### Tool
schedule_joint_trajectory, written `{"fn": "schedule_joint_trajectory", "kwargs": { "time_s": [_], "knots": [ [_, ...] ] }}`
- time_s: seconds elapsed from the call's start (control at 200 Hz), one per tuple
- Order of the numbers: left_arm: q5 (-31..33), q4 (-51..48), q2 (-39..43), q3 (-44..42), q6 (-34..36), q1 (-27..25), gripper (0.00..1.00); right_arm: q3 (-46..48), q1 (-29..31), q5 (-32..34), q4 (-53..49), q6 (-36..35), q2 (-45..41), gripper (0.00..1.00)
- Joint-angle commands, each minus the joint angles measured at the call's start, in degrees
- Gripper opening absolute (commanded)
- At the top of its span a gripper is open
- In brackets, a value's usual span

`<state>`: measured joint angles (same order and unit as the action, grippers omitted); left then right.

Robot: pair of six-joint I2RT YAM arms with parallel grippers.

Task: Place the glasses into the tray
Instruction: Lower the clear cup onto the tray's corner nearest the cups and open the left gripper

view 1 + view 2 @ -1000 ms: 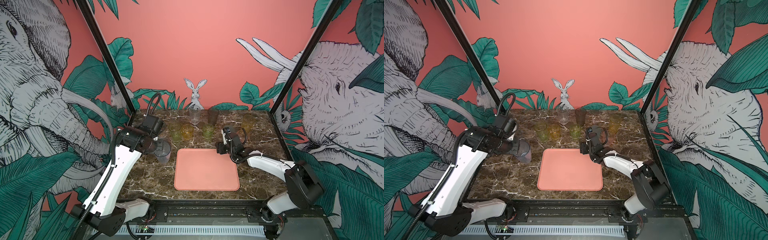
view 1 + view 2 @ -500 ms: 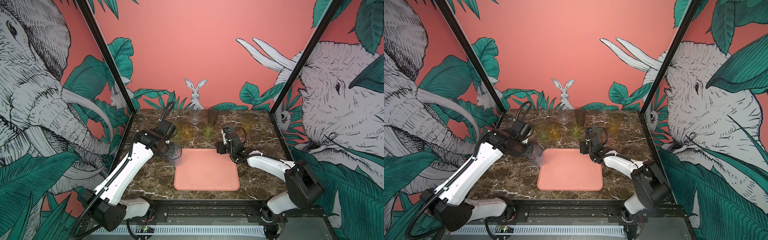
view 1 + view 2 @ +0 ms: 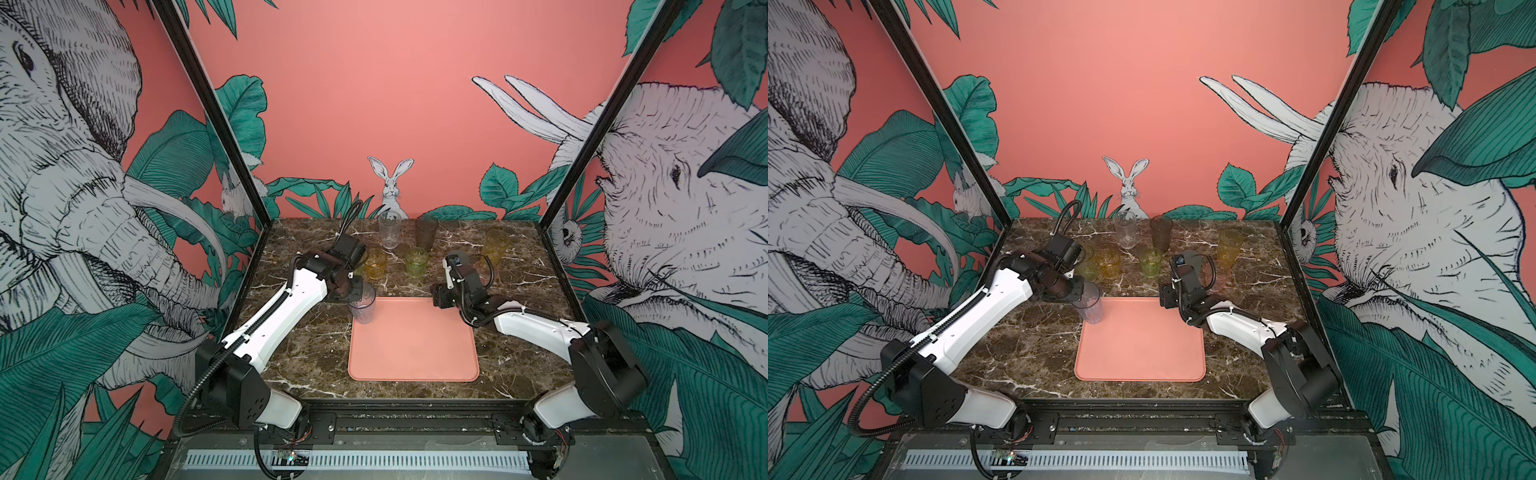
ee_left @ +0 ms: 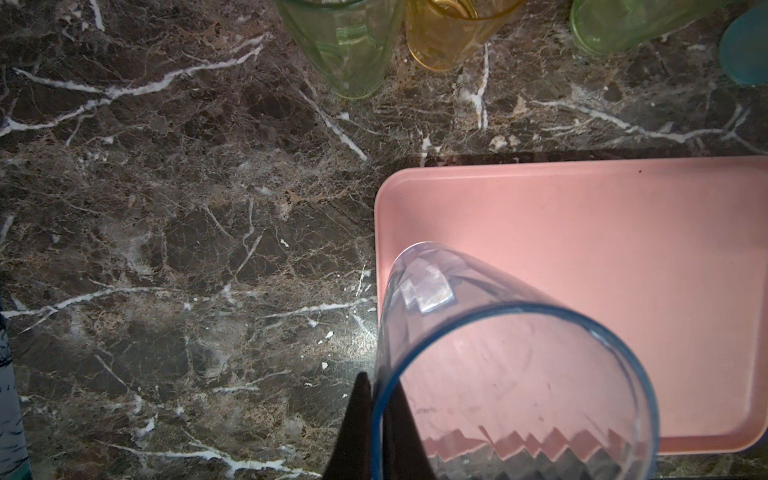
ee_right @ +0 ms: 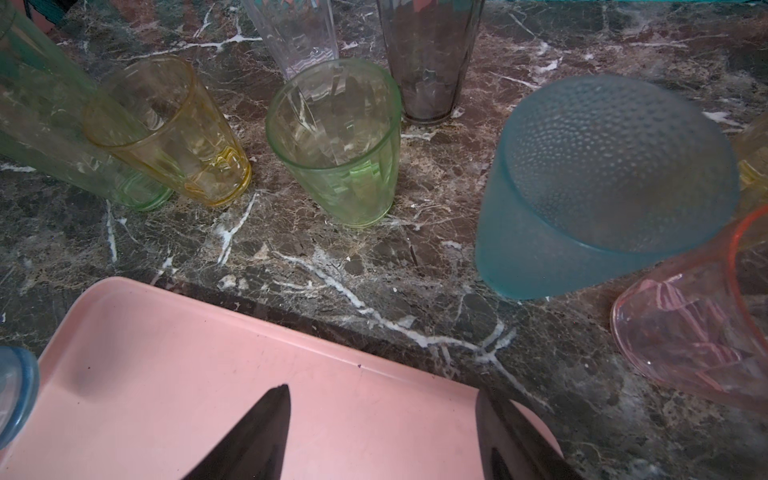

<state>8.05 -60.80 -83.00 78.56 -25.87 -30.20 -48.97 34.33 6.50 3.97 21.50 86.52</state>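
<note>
Grey glass [image 3: 363, 309] at far-left tray [image 3: 413, 357] corner, just inside rim.

Soft, even light fills both top views; a wide lens bows the walls [image 3: 104, 166] at the edges. In the left wrist view, white glare lies on the marble tabletop [image 4: 166, 249] beside the tray [image 4: 582, 249], and a thin dark shadow runs along one tray edge. Over the tray, the clear bluish tumbler [image 4: 511, 374] looks soft at its near rim.

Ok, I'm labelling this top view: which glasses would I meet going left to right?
Held blue-grey glass → amber glass → clear glass → green glass → tall yellow glass. The rest overlap.
</note>
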Motion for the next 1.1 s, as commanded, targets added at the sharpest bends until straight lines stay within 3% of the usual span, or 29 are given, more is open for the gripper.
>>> {"fn": "schedule_joint_trajectory", "kwargs": {
  "time_s": [0.0, 1.095],
  "knots": [
    [-0.04, 1.64, -0.72, 2.01, -1.12, -0.18, 0.0, -0.51, -0.22, -0.34, 0.42, 0.65, 0.05, 0.72],
    [0.84, 2.85, -13.46, 8.89, -2.16, -0.19, 0.0, -1.84, -0.2, -0.35, -1.76, 0.92, 0.93, 0.73]
  ]
}}
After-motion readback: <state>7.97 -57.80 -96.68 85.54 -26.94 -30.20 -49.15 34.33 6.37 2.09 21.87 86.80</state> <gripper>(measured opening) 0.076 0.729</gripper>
